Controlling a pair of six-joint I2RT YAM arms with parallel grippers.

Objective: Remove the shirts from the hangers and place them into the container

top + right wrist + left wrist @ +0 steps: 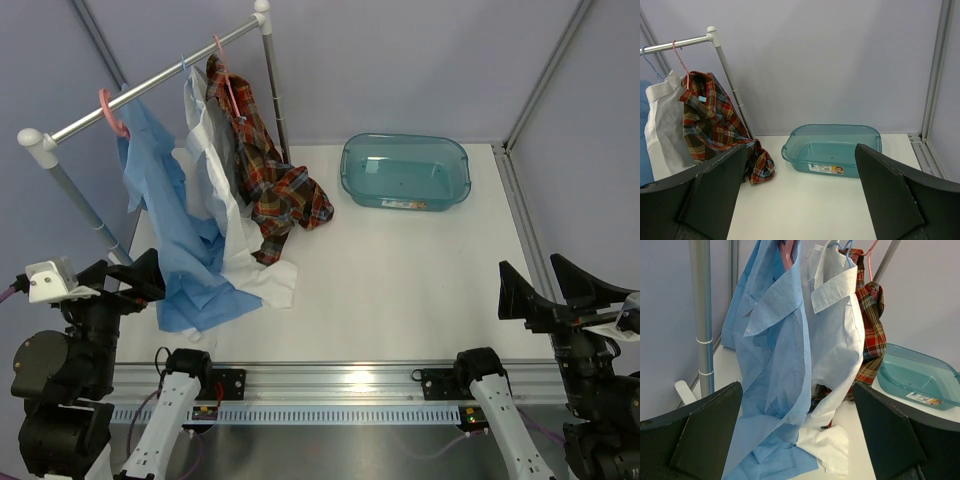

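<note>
On the rail (150, 85) at the back left, all three shirts hang from their hangers, so nothing has gone in yet. Blue shirt (170, 230) is nearest the left arm on a pink hanger (108, 110), with its tail pooled on the table (400, 290). White shirt (225, 200) is next to it on a blue hanger (184, 66), its hem also down on the tabletop. Plaid shirt (275, 185) is at the far end of the row, sagging off a second pink hanger (222, 60).

Over to the right, well apart from the rack, the teal tub (404, 138) sits at the back of the table with nothing inside. Left gripper (797, 386) waits at the near edge, jaws spread wide and holding nothing, facing the blue shirt. Right gripper (801, 147) is the same story, wide apart and empty-handed, looking at the tub and the plaid shirt.

By my reading this is the starting line: three shirts to unhook, three to drop in the tub.
</note>
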